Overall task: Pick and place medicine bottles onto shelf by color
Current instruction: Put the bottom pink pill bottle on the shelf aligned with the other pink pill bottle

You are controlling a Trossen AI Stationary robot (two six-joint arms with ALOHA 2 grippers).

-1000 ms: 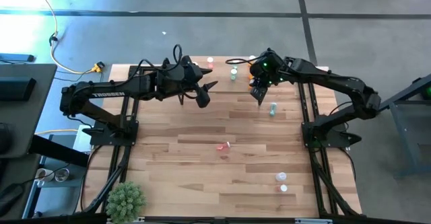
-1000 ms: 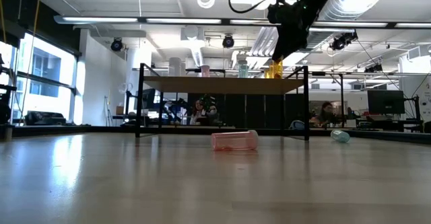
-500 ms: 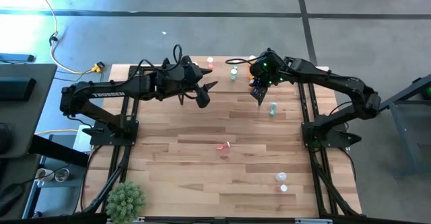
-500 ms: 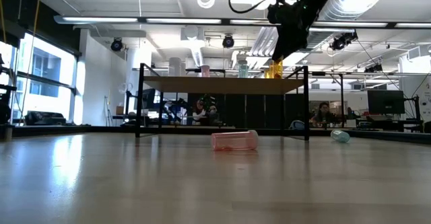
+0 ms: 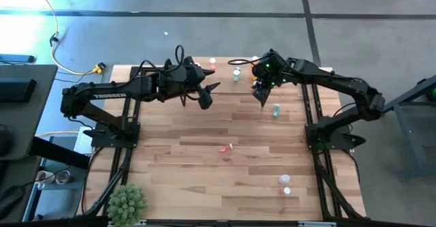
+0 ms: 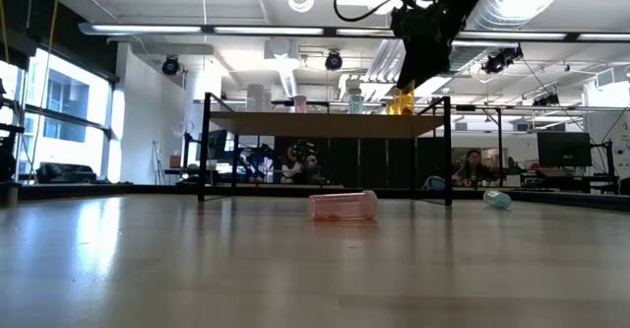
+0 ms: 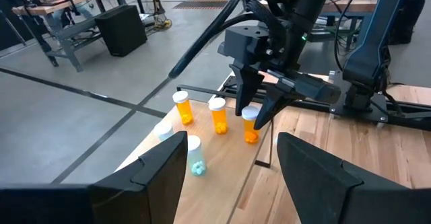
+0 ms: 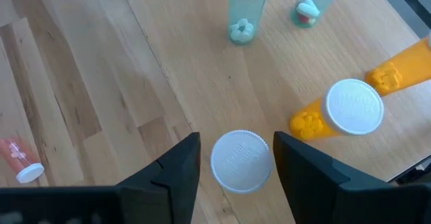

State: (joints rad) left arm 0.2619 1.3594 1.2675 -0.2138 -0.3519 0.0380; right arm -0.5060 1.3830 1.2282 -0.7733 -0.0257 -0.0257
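The shelf (image 6: 325, 123) stands at the table's far edge. On it stand three orange bottles in a row (image 7: 217, 114), two green ones (image 7: 194, 154) and a pink one (image 5: 212, 62). My right gripper (image 7: 254, 111) points down over the shelf's right end, open, one finger on each side of the white cap (image 8: 241, 159) of the nearest orange bottle (image 7: 250, 126). My left gripper (image 5: 208, 94) is open and empty, in the air left of the shelf's middle. A pink bottle (image 5: 225, 147) lies on its side on the table's middle.
A green bottle (image 5: 276, 110) lies on the table right of the shelf. Two white bottles (image 5: 285, 185) stand near the front right. A green spiky plant (image 5: 127, 203) stands at the front left corner. People sit in the room behind the table (image 6: 474, 165).
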